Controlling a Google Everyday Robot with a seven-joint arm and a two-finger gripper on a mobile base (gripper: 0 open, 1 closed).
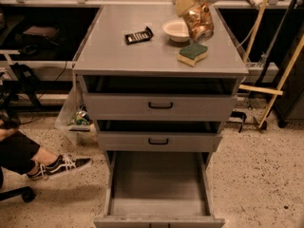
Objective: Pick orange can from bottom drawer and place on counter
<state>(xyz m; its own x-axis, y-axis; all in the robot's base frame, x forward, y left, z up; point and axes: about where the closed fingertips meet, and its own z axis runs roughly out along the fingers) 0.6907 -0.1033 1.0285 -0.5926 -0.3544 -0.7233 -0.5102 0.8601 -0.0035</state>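
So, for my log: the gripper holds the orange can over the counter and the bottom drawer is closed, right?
No: the camera view shows the bottom drawer pulled open. The gripper does hold the orange can over the counter.

Speckled beige stone floor (259, 170). Dark low shelving (38, 37) along back wall. Pale wooden poles (281, 82) lean at right. Tool (194, 11) hangs over grey worktop (142, 51), far side.

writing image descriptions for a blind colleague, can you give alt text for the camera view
The gripper, at the back right of the counter, holds the orange can in its fingers beside a white bowl, with a green-and-yellow sponge and a black object nearby. Below, the bottom drawer stands pulled open, its visible floor bare.
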